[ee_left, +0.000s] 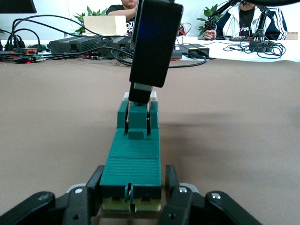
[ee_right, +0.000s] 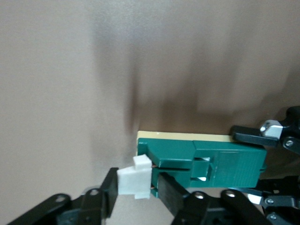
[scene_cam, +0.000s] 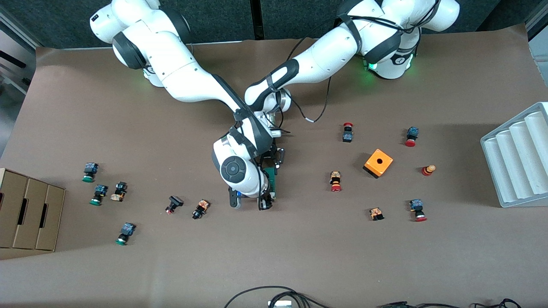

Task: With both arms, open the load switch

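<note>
The load switch [scene_cam: 270, 179] is a narrow dark-green block lying mid-table, partly hidden under the two hands. My left gripper [scene_cam: 272, 164] is shut on the block's end farther from the front camera. In the left wrist view its fingers [ee_left: 96, 187] press both sides of the green body [ee_left: 136, 154]. My right gripper [scene_cam: 265, 201] is at the nearer end. In the right wrist view it [ee_right: 138, 190] is closing on the white end piece [ee_right: 133, 182], which stands a little out from the green body [ee_right: 225, 164] with copper pins showing in the gap.
Small red- and green-capped push buttons lie scattered toward both ends of the table. An orange cube box [scene_cam: 378, 162] sits toward the left arm's end, with a white ribbed tray [scene_cam: 518, 158] at that edge. A cardboard box [scene_cam: 25, 209] stands at the right arm's end.
</note>
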Robot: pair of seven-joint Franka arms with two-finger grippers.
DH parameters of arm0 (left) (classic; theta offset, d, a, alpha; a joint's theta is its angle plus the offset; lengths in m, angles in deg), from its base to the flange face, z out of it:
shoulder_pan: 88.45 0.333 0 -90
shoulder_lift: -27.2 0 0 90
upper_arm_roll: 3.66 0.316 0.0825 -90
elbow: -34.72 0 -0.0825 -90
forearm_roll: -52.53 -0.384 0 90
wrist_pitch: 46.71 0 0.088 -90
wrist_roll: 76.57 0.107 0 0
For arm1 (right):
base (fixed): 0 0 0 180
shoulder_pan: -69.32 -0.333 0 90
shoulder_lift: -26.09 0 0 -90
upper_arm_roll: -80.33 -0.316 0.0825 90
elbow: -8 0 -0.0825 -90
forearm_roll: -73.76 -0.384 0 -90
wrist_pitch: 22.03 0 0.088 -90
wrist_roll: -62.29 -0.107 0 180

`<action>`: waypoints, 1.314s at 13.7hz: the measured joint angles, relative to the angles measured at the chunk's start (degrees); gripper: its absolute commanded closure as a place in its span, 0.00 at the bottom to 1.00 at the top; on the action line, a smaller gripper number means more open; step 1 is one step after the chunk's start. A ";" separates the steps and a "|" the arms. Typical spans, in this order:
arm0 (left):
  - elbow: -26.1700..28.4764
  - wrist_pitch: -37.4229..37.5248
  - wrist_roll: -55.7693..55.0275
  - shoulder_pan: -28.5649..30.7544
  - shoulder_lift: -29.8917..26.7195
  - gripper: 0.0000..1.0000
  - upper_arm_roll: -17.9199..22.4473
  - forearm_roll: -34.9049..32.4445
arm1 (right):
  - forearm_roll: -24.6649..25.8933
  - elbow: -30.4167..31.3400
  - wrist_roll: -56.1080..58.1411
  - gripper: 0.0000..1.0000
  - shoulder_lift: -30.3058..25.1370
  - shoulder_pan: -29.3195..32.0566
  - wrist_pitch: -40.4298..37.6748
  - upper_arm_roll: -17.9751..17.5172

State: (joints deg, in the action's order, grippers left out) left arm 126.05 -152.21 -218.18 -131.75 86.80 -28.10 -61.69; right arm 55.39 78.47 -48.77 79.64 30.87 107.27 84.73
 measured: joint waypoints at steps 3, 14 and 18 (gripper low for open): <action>-0.02 0.00 0.00 0.00 0.01 0.43 0.00 0.00 | -0.05 -0.23 -0.16 0.70 0.00 0.02 -0.22 -0.02; -0.04 0.00 0.00 0.00 0.02 0.43 0.00 0.00 | -0.05 -1.46 -0.16 0.72 -0.13 0.03 -2.41 0.17; -0.04 0.01 0.00 0.00 0.02 0.43 0.00 0.00 | -0.05 -1.74 -0.15 0.72 -0.43 -0.02 -3.55 0.17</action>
State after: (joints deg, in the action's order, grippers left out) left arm 126.01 -152.20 -218.18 -131.75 86.82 -28.10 -61.69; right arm 55.34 76.74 -48.91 79.22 30.84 103.72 84.90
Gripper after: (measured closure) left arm 0.427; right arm 0.718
